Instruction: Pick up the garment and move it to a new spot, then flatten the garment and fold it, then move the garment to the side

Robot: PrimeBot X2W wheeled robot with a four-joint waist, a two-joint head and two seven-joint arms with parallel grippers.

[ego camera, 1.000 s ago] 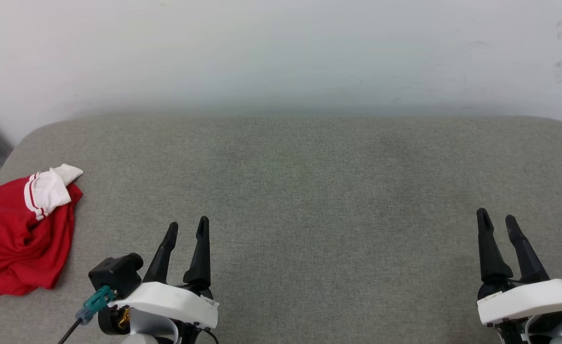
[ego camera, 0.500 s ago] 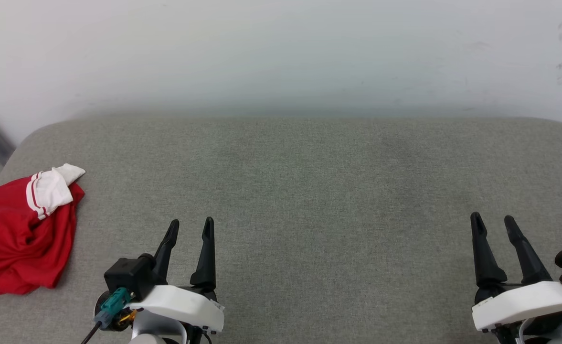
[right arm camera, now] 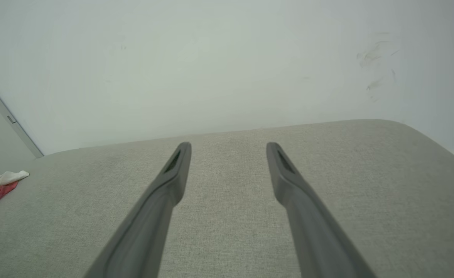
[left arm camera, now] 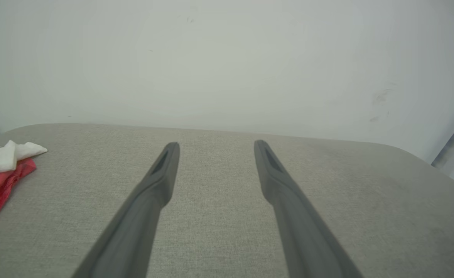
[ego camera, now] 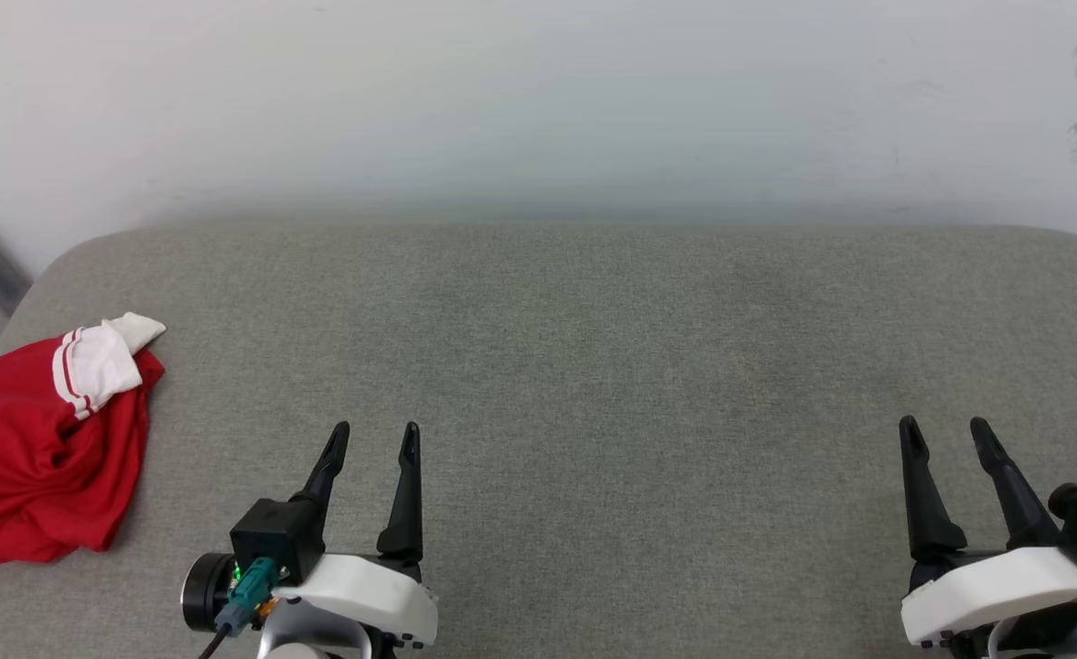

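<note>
garment (ego camera: 35, 458) cut off at left edge

Both grippers low on the near side, jaws apart.
The left gripper (ego camera: 375, 430) sits near left and the right gripper (ego camera: 944, 426) near right, well apart. Each points its two dark fingers (ego camera: 405, 494) toward the far side, spread and empty, with white wrists (ego camera: 364, 595) behind.

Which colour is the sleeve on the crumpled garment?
White with red stripes; the garment body is red. Head view shows it best.

The red garment (ego camera: 39, 453) with white striped sleeve lies crumpled at far left.
</note>
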